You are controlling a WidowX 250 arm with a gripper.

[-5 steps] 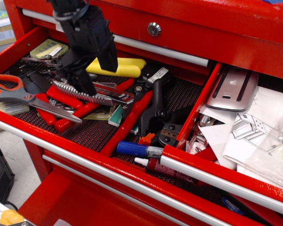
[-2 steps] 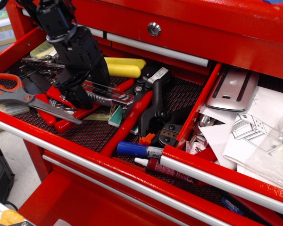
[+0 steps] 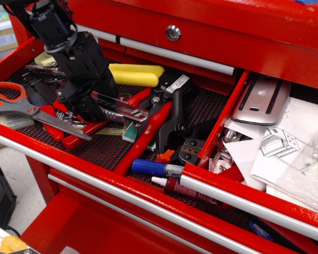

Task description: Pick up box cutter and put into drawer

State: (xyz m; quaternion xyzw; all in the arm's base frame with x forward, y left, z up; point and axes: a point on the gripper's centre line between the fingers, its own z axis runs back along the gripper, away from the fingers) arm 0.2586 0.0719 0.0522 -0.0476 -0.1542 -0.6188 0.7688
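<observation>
The box cutter (image 3: 128, 108), slim and silver-grey, lies on red-handled pliers in the left, black-mesh drawer. Its left end is hidden behind my gripper (image 3: 93, 107). The black gripper has come down over that end and looks open, with one finger on each side of the cutter. Contact is hidden. The drawer (image 3: 244, 198) with white papers (image 3: 291, 143) and a silver Apple mouse (image 3: 259, 100) stands open at the right, behind its silver front rail.
Orange-handled scissors (image 3: 16, 103) lie left of the gripper. A yellow-handled tool (image 3: 135, 75) lies behind it. Red-handled pliers (image 3: 148, 124) and a black tool (image 3: 175, 116) lie to its right. A blue marker (image 3: 153, 168) sits at the front. A red divider wall (image 3: 222, 121) separates the drawers.
My gripper has moved left and down, from above the box cutter to low over its left end. The box cutter has not visibly moved.
</observation>
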